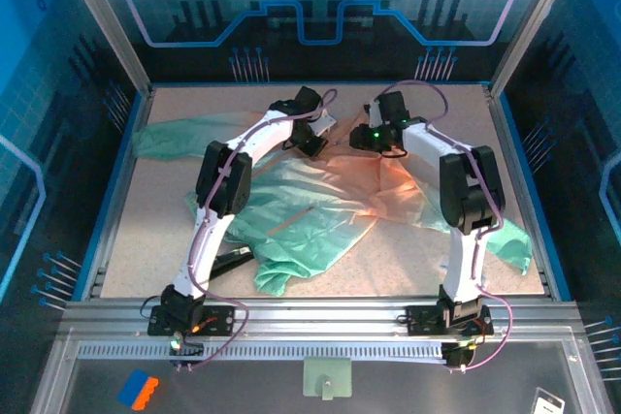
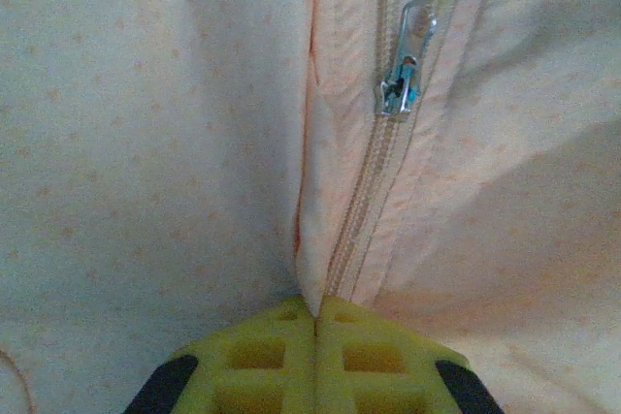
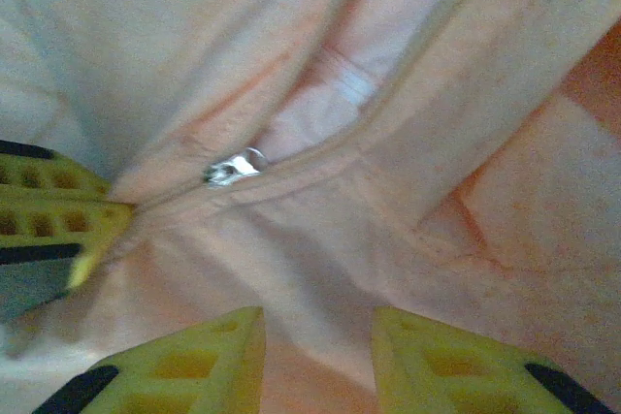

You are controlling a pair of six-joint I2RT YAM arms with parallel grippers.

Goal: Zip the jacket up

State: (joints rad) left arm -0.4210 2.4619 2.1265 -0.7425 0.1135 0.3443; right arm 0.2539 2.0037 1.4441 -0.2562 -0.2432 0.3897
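Note:
The jacket (image 1: 301,230) lies spread on the table, mint-green toward the near left and peach-orange under both grippers. In the left wrist view its zipper slider (image 2: 403,84) sits on the closed zip line. Below the slider, my left gripper (image 2: 316,315) is shut on a raised fold of the jacket (image 2: 194,143) right beside the zip. My right gripper (image 3: 318,336) hovers over peach fabric with its fingers apart and nothing pinched. The slider (image 3: 231,168) lies ahead of it, and the left gripper's fingers (image 3: 68,225) enter from the left. From above, the left gripper (image 1: 315,143) and right gripper (image 1: 357,138) nearly meet.
A green sleeve (image 1: 175,138) trails toward the far left wall. A small black tool (image 1: 228,261) lies beside the left arm near the jacket's front edge. Metal frame rails (image 1: 320,312) bound the table's near side.

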